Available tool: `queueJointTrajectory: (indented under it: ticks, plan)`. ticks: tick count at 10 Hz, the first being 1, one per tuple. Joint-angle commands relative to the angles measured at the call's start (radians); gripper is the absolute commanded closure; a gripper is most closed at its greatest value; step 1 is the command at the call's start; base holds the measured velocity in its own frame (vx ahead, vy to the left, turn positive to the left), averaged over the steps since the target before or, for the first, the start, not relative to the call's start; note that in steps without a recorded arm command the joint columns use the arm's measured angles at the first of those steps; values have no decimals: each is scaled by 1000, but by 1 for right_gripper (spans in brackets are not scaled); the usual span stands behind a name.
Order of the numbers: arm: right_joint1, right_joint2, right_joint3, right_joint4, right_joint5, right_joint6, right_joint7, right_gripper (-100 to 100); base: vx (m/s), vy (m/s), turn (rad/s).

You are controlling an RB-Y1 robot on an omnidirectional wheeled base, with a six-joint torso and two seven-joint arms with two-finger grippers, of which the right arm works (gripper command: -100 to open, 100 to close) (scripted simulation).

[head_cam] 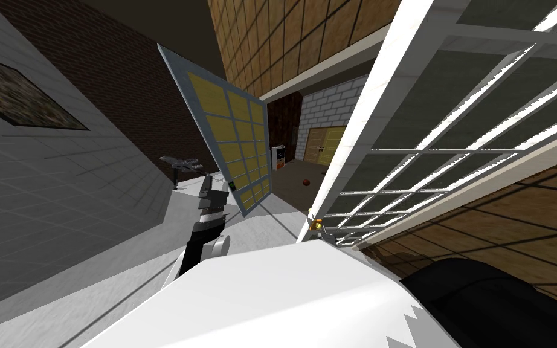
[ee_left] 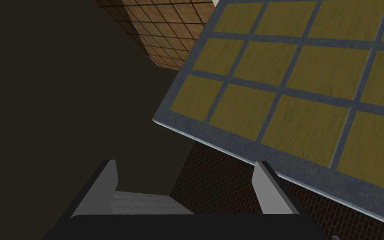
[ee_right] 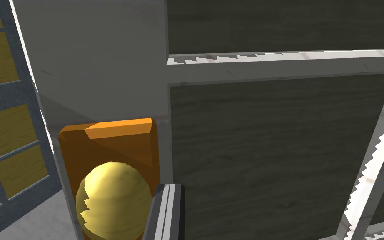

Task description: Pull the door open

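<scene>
Yellow knob point(ee_right: 114, 200), white door's point(ee_right: 103, 62) likely slippery hold: my right gripper point(ee_right: 169, 189) closed, empty, at three o'clock; left gripper point(ee_left: 185, 163) spread.

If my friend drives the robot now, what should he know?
Left gripper: fingers open, holding nothing, beside the blue-framed door with yellow panels.
Right gripper: at the round yellow knob of the white-framed door.
Done: knob reached. The white-framed door looks partly swung, and a room shows past its edge.
Left: pull it wider.
</scene>
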Motion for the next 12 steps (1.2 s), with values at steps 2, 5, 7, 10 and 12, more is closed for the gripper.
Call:
queueJointTrajectory:
  ticks: [2, 5, 7, 10, 12]
  plan:
    - [-8, 8, 34, -7, 20, 0, -9, -100, -107, -21, 37]
    - [-14, 4, 48, -2, 31, -9, -20, -100, -83, -26, 40]
    - [-9, -9, 25, 2, 21, -16, -16, -100, -48, -33, 4]
    - [-9, -9, 25, 2, 21, -16, -16, 100, 7, -4, -4]
    - [-9, -9, 25, 2, 21, -16, -16, 100, 2, 1, -8]
